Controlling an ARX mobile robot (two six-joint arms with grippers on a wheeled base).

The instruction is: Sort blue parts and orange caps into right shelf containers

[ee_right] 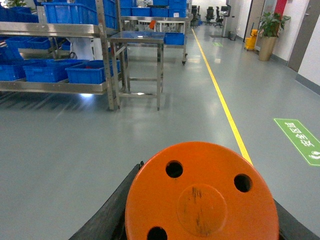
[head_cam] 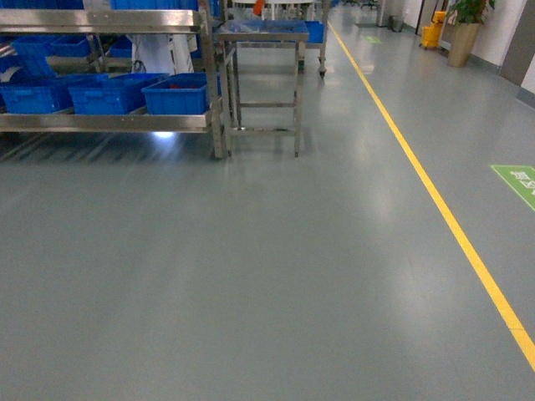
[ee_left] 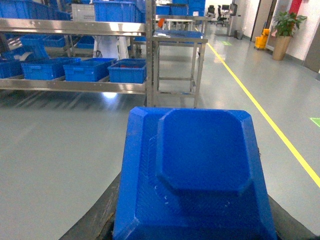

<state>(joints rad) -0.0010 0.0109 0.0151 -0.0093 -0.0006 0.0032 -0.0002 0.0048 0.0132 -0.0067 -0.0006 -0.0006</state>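
Observation:
A chunky blue part (ee_left: pixel 200 165) with bevelled edges fills the lower left wrist view, and my left gripper (ee_left: pixel 195 231) is shut on it, its dark fingers (ee_left: pixel 100 222) showing at both sides. My right gripper (ee_right: pixel 200 232) is shut on a round orange cap (ee_right: pixel 200 195) with three holes. Neither gripper shows in the head view. Bright-blue crates, the right shelf containers (head_cam: pixel 177 93), stand in a row on the low steel shelf (head_cam: pixel 109 122) far ahead at the upper left, well away from both grippers. The rightmost crate (ee_left: pixel 127 70) holds something dark red.
A steel-framed table (head_cam: pixel 263 38) stands just right of the shelf. A yellow floor line (head_cam: pixel 435 192) runs diagonally down the right side, with a green floor marking (head_cam: pixel 518 180) beyond it. A potted plant (head_cam: pixel 464 38) and a yellow mop bucket (head_cam: pixel 433 33) stand far back.

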